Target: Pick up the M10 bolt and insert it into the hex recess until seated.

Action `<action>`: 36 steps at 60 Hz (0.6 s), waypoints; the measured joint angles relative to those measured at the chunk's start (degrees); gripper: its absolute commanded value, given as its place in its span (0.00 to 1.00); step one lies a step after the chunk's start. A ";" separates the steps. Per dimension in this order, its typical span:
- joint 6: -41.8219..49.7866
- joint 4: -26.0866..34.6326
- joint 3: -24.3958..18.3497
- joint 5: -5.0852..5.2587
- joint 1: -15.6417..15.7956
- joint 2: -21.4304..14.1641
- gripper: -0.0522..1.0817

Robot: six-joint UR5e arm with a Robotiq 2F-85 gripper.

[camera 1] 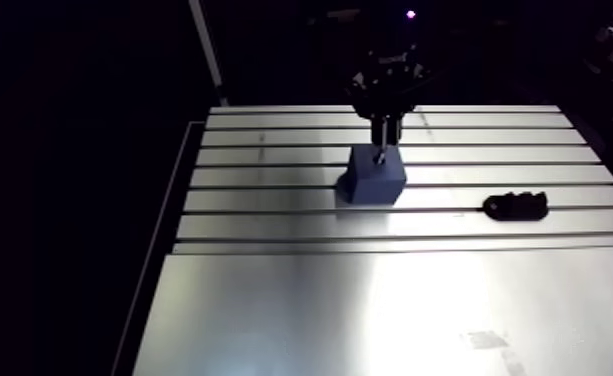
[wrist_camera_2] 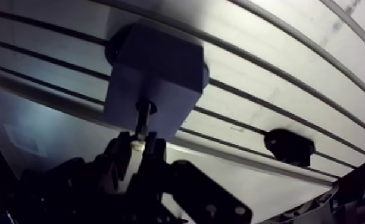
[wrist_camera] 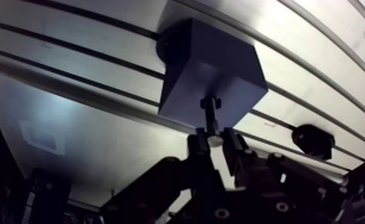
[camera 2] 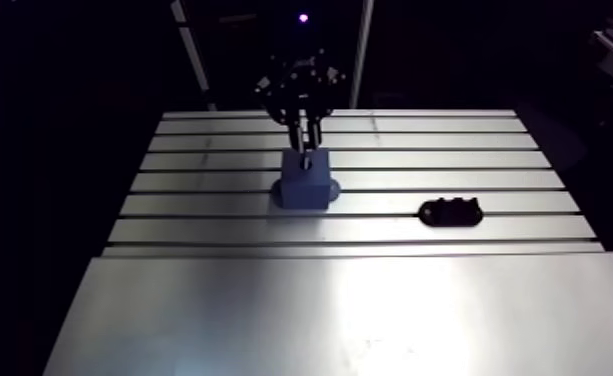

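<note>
Claw [wrist_camera: 215, 142] pinches a slim dark bolt [wrist_camera: 209, 116], hex head toward blue block [wrist_camera: 220, 65].

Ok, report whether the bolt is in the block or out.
Meeting it: the dark metal bolt, upright in the claw, has its head at the top face of the blue block. Seated or not: cannot tell.

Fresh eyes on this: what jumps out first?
The blue block standing on the slotted table, with the hand right above it, shut on a bolt whose lower end is at the block's top. A black part lies apart, off to one side.
</note>
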 measured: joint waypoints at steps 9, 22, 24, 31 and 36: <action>0.00 -0.04 0.02 0.00 0.00 0.00 0.92; 0.00 -0.08 0.03 0.00 -0.06 0.00 0.92; 0.00 -0.07 0.04 0.00 -0.07 0.00 0.91; 0.00 -0.08 0.04 0.00 -0.11 0.02 0.91; 0.00 -0.08 0.06 -0.01 -0.14 0.05 0.92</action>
